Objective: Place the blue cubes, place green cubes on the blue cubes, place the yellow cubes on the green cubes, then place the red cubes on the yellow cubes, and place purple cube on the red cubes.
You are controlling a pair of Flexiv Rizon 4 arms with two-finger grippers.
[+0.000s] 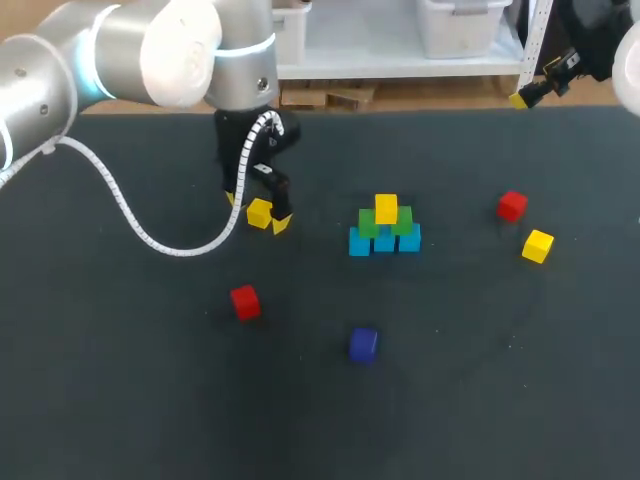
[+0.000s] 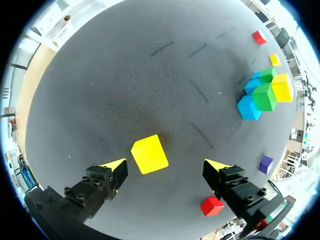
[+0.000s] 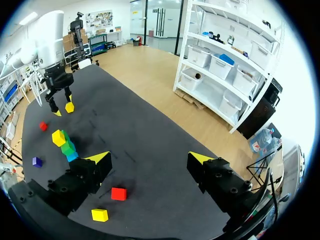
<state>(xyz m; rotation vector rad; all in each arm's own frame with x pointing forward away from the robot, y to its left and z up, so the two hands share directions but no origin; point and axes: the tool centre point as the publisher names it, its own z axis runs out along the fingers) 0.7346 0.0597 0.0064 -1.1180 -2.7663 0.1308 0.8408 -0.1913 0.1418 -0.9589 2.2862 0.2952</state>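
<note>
A loose yellow cube (image 1: 259, 212) (image 2: 149, 153) lies on the dark table between the fingers of my left gripper (image 1: 257, 211) (image 2: 167, 166). The gripper is open and neither tip touches the cube. At the table's middle stands a small pyramid: three blue cubes (image 1: 384, 241) in a row, two green cubes (image 1: 369, 222) on them, and one yellow cube (image 1: 386, 208) (image 2: 282, 87) on top. My right gripper (image 3: 150, 160) is open and empty, high over the far right corner. A red cube (image 3: 118, 193) and a yellow cube (image 3: 99, 215) lie below it.
One red cube (image 1: 244, 301) (image 2: 212, 205) lies in front of the left gripper and a purple cube (image 1: 363, 344) (image 2: 266, 163) nearer the front. To the right of the pyramid are another red cube (image 1: 512, 206) and a yellow cube (image 1: 537, 245).
</note>
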